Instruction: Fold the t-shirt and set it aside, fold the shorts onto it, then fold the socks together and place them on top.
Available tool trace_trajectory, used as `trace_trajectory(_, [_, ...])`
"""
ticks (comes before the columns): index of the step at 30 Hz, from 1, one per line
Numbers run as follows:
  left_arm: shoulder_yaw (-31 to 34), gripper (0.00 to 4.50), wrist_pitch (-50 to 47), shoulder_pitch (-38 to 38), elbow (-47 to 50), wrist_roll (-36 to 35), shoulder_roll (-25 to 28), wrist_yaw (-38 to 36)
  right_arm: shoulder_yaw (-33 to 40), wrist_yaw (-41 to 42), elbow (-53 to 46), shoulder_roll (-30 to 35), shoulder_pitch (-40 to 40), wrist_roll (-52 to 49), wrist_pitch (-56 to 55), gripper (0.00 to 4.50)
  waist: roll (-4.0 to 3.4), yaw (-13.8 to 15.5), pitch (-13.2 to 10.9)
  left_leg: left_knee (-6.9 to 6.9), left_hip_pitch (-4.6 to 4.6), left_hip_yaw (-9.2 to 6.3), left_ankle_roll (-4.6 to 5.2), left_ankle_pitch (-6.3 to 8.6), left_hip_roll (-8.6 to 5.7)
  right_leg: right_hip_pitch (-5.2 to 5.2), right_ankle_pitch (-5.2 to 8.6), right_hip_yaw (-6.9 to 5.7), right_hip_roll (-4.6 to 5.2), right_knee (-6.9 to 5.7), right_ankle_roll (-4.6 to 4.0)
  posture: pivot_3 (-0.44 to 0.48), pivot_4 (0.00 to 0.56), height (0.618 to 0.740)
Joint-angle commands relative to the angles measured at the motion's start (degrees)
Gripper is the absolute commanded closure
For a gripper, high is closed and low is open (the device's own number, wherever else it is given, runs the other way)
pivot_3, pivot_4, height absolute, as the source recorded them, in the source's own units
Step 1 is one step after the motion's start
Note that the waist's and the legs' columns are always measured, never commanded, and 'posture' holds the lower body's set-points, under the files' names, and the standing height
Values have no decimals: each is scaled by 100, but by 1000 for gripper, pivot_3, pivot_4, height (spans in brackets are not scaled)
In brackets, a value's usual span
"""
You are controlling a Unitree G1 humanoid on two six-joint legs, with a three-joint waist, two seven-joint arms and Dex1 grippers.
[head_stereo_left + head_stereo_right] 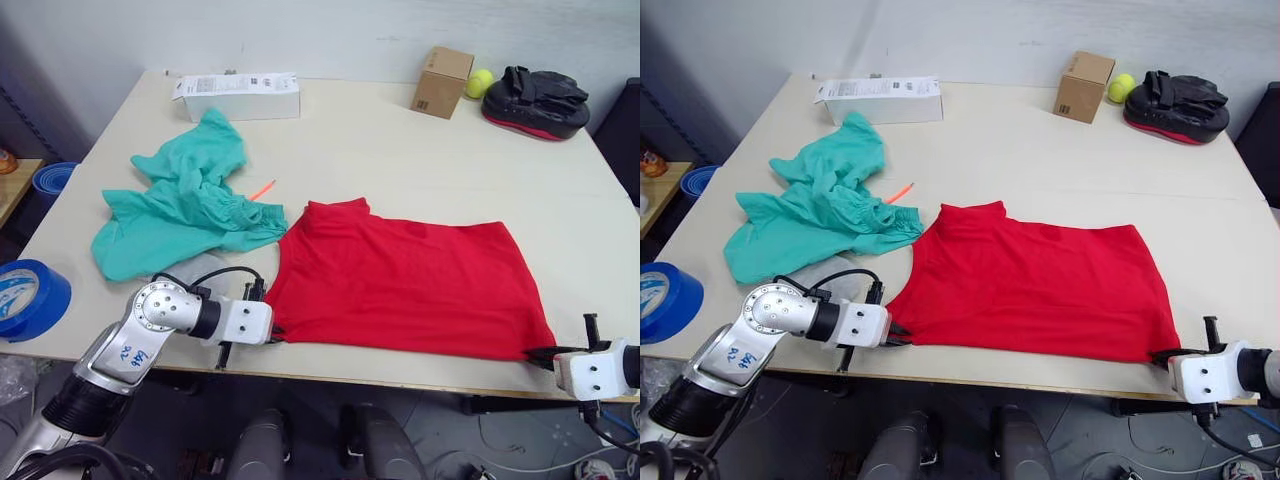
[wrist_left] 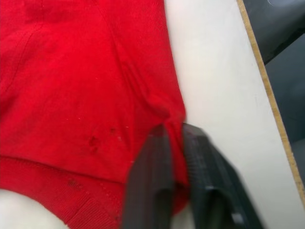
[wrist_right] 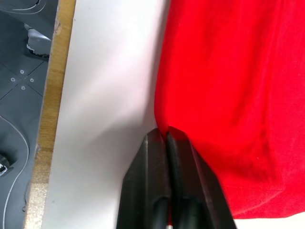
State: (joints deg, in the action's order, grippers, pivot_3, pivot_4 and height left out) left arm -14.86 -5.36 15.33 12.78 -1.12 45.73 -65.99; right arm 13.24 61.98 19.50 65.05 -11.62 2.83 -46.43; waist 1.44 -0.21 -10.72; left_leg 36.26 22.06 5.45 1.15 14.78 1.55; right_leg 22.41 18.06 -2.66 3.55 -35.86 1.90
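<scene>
Now both pincers pinch the t-shirt (image 1: 410, 280) corners

The t-shirt (image 1: 410, 275) is bright red and plain, lower centre of the frame. The shorts (image 1: 185, 200) at left are teal green, plain, with a small orange tag (image 1: 262, 189) beside them. The table (image 1: 400, 150) is pale cream with a tan wooden edge. Upper left lies a white box (image 1: 240, 97) with dark print; upper right, a brown cardboard box (image 1: 441, 82), a yellow-green ball (image 1: 479, 82) and a black pad (image 1: 537, 101) with a red rim. A blue tape roll (image 1: 30, 298) sits far left. Both grippers (image 2: 176, 138) (image 3: 164, 136) have black fingers.
</scene>
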Motion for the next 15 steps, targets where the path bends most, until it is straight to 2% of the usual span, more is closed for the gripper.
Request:
trace_trajectory(1, [15, 4448, -187, -168, 220, -315, 34, -184, -117, 406, -111, 318, -242, -533, -20, 4500, -7, 7, 1, -2, 0, 0, 2, -1, 0, 1, 0, 0, 0, -1, 0, 0, 150, 740])
trace_trajectory(4, [71, 4448, -374, -331, 436, -521, 136, -299, -181, 820, -296, 597, -599, -929, -15, 4500, -9, 12, 1, -12, 0, -1, 0, 0, 1, 4, -1, -4, 0, -3, 3, 0, 150, 740])
trace_trajectory(7, [90, 4448, -445, -478, 548, -595, 228, -379, -167, 1138, -425, 833, -951, -1141, 66, 4500, -13, 24, -1, -18, 1, -6, -6, 4, 1, 8, -37, -11, -1, -7, 74, 0, 150, 740])
trace_trajectory(8, [97, 4448, -445, -533, 569, -588, 257, -368, -154, 1174, -455, 867, -1007, -1161, 91, 4500, -13, 21, -1, -21, 1, -6, -8, 5, 2, 10, -36, -12, -1, -6, 74, 0, 150, 740])
trace_trajectory(12, [98, 4448, -448, -691, 580, -538, 317, -265, -161, 1022, -448, 779, -919, -1034, 125, 4500, -17, 11, -1, -18, 1, -6, -10, 7, 3, 9, -25, -11, -1, -4, 54, 0, 150, 740])
trace_trajectory(14, [105, 4448, -505, -751, 579, -524, 311, -203, -187, 895, -384, 740, -811, -875, 122, 4500, -20, 1, 0, -15, -1, -4, -9, 7, 3, 8, 10, -8, -2, -5, -9, 0, 150, 740])
trace_trajectory(15, [106, 4448, -516, -770, 580, -509, 308, -175, -197, 857, -361, 736, -783, -831, 123, 4500, -22, 3, 1, -13, -2, -3, -9, 6, 3, 7, 10, -7, -2, -6, -9, 0, 150, 740])
